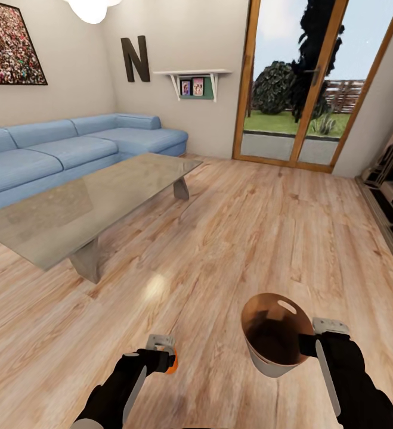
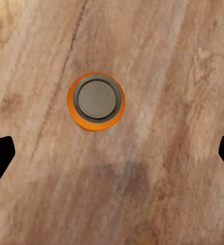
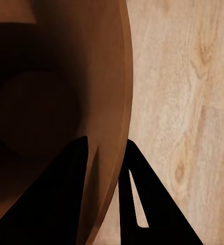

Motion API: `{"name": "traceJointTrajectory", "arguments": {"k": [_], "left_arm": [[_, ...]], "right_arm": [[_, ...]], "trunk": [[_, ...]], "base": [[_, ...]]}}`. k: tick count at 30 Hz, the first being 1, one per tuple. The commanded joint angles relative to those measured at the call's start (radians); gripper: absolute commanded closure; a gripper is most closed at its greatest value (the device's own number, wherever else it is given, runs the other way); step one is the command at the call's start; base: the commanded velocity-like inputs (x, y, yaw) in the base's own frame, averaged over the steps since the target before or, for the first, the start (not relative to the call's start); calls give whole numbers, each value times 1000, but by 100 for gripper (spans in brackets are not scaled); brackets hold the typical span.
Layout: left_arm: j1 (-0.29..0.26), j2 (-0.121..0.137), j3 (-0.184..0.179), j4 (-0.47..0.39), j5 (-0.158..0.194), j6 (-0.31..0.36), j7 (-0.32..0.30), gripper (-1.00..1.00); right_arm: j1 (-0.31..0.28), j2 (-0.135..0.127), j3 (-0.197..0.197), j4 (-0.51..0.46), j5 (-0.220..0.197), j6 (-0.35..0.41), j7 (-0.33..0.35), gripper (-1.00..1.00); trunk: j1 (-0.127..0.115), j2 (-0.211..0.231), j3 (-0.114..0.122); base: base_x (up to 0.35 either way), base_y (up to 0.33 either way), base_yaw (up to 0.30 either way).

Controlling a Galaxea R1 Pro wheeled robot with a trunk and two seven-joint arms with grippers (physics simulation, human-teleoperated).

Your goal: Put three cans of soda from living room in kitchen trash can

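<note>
light wood planks run past the glass table (image 1: pixel 89 202) and blue sofa (image 1: pixel 71 149). your right gripper (image 1: pixel 308 345) pinches the trash can (image 1: pixel 277 336) rim, one finger on each side of the wall. your left gripper (image 1: pixel 163 357), fingers spread wide, hangs above an upright orange soda can (image 2: pixel 96 101) on the floor beside the trash can.

left gripper (image 1: pixel 162 351) hides most of the orange can (image 1: pixel 172 361).

Both arms are glossy black with pale grey side panels and grey wrist blocks.
</note>
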Motion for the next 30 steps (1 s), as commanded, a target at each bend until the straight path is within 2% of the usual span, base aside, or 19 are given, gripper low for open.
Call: {"name": "traceJointTrajectory", "arguments": {"k": [1,19,30], "left_arm": [[0,0,0,0,0,0,0,-100],[0,0,3,0,0,1,1,-100],[0,0,1,0,-1,1,1,-100]], "right_arm": [[0,0,0,0,-7,0,1,100],[0,-1,1,0,-8,0,2,100],[0,-1,1,0,-7,0,2,100]], "trunk": [[0,0,0],[0,0,0],[0,0,-16]], "base": [[7,0,0],[98,0,0],[1,0,0]]}}
